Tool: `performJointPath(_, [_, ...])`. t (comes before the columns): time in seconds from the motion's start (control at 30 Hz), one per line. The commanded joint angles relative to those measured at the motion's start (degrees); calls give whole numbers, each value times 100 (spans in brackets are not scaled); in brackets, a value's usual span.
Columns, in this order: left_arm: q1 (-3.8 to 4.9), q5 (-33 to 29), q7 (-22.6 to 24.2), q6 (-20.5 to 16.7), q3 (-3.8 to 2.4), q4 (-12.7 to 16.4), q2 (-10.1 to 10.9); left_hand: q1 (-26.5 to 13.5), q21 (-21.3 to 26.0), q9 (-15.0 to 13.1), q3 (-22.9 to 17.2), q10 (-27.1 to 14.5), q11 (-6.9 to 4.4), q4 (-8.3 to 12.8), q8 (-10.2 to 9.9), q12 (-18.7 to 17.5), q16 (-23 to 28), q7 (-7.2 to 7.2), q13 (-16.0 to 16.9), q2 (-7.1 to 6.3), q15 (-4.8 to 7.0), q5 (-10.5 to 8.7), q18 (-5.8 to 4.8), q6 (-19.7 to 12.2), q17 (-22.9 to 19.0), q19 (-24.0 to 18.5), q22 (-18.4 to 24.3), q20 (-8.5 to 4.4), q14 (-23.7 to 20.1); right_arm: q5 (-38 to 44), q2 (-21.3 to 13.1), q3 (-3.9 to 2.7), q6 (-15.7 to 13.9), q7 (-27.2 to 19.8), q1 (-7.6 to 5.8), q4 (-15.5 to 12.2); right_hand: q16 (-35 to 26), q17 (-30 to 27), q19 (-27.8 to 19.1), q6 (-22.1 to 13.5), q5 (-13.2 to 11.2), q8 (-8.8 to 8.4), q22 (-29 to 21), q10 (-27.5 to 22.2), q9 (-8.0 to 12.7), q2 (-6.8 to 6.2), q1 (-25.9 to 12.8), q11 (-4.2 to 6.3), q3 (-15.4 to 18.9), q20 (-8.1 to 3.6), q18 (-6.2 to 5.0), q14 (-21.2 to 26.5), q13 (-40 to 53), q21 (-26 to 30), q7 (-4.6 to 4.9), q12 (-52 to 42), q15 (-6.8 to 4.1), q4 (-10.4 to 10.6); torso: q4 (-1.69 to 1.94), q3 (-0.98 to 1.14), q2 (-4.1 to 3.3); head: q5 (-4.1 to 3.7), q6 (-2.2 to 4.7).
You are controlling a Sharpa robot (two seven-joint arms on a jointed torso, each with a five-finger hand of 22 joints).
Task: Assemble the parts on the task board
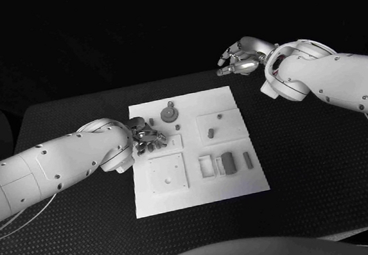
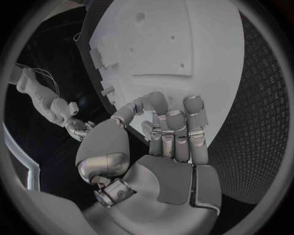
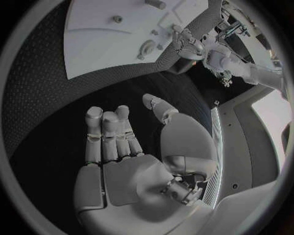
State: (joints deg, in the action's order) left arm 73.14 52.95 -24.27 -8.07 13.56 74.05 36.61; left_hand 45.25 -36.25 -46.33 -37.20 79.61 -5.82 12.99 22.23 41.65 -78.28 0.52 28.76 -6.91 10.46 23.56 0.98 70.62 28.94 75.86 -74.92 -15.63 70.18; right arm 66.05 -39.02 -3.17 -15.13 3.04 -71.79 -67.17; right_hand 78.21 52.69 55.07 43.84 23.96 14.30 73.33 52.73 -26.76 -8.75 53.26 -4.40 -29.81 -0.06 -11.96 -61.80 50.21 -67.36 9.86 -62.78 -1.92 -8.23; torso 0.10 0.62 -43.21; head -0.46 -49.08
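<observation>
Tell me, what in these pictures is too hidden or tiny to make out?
- Head view: the left robot hand covers the far-left part of the white task board; what lies under it is hidden.
- Left wrist view: whether the curled fingers pinch a part cannot be told.
- Head view: the small grey parts are too small to tell their shapes.

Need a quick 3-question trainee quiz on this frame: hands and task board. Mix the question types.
1. True or false: the right hand rests on the task board.
2. Which hand is over the board's edge? A) left hand B) right hand C) both
3. Fill in: the right hand holds ____.

Key: 1 false, it is off the board, past its far right corner. 2 A. 3 nothing, as the right wrist view shows.
</observation>
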Motion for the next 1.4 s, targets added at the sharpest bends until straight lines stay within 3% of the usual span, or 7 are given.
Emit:
performJointPath(0.03, [-5, -105, 52, 254, -2, 13, 23, 471, -15, 1, -390, -4, -20, 378, 30, 27, -28, -22, -10, 538, 130, 18, 154, 35, -8, -21, -114, -35, -115, 2, 9, -3, 61, -44, 6, 5, -12, -10, 15, -26, 16, 34, -5, -40, 10, 0, -49, 14, -6, -13, -304, 30, -8, 32, 87, -23, -4, 36, 5, -3, -4, -4, -5])
performJointPath(0.37, [6, -141, 67, 377, -57, -72, 26, 477, -17, -9, -381, -15, -16, 378, 21, 30, -30, -26, -17, 536, 126, 10, 156, 28, -14, -32, -116, -35, -125, 2, 12, -3, 59, -43, 14, 11, -12, -10, 15, -26, 16, 35, -4, -40, 11, 1, -49, 14, -6, -13, -304, 31, -10, 32, 87, -25, -4, 37, -2, 3, -4, -12, -16])
performJointPath(0.7, [29, -133, 31, 492, -58, -200, -73, 482, -19, -16, -376, -21, -14, 377, 15, 34, -32, -28, -21, 540, 124, 7, 156, 24, -18, -39, -116, -35, -131, 1, 16, -3, 63, -42, 15, 11, -12, -11, 14, -27, 16, 36, -4, -41, 13, 1, -48, 14, -6, -14, -304, 31, -12, 32, 87, -26, -4, 38, 2, 5, 2, -18, -27])
performJointPath(1.4, [30, 90, 26, 560, -50, -179, -160, 489, -24, -31, -363, -30, -11, 377, 4, 43, -36, -31, -30, 540, 122, -2, 157, 18, -26, -49, -117, -34, -140, -2, 16, -3, 62, -42, 15, 7, -11, -12, 14, -28, 16, 38, -4, -42, 15, 1, -48, 14, -6, -14, -304, 31, -15, 32, 87, -29, -3, 39, 2, 2, 2, -19, -24])
